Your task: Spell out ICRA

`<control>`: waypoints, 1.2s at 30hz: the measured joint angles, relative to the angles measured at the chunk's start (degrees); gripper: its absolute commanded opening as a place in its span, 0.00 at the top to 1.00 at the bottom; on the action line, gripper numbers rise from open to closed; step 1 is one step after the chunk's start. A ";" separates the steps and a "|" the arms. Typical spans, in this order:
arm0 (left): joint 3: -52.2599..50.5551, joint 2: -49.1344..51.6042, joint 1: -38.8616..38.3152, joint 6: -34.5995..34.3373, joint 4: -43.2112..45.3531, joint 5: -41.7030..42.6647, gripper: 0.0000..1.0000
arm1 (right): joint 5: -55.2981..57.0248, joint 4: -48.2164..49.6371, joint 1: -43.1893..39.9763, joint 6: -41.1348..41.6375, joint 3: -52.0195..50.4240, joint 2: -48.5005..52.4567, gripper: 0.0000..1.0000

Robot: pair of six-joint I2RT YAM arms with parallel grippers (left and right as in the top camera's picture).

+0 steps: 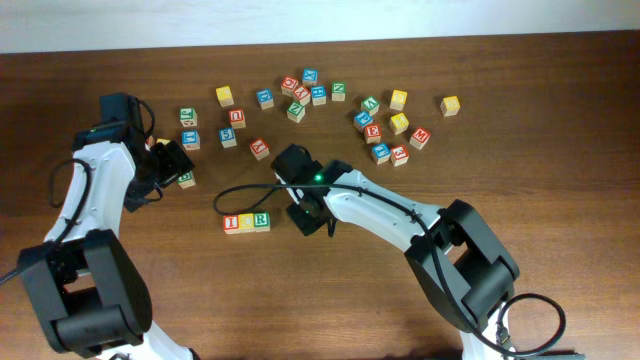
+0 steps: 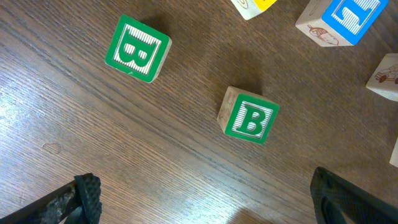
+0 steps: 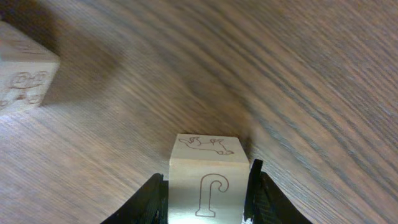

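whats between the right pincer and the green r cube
Nothing: the overhead view shows only bare brown wooden table between the right pincer and the small wooden green-lettered R cube.

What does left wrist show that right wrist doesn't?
Only left wrist: a green B wooden cube upper left, a second green B wooden cube near centre, apart from it; a blue-lettered wooden cube top right; the left claw open, nothing between its fingers.
Only right wrist: the right claw shut on a pale wooden cube with engraved outlines, no coloured letter visible; another pale wooden cube at the left edge.
Both: the dark wood-grain tabletop.
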 measured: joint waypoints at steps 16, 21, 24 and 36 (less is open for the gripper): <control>0.00 0.00 0.00 0.00 0.00 0.00 0.01 | 5.46 -0.92 -0.68 7.10 0.00 0.00 0.34; 0.00 0.00 0.00 0.00 0.00 0.00 0.01 | 5.64 3.52 -0.68 7.72 0.00 0.02 0.24; 0.00 0.00 0.00 0.00 0.00 0.00 0.01 | 5.86 7.13 -0.72 7.76 0.00 0.02 0.23; 0.00 0.00 0.00 0.00 0.02 0.00 0.01 | 8.17 2.80 -11.74 17.25 0.13 0.02 0.22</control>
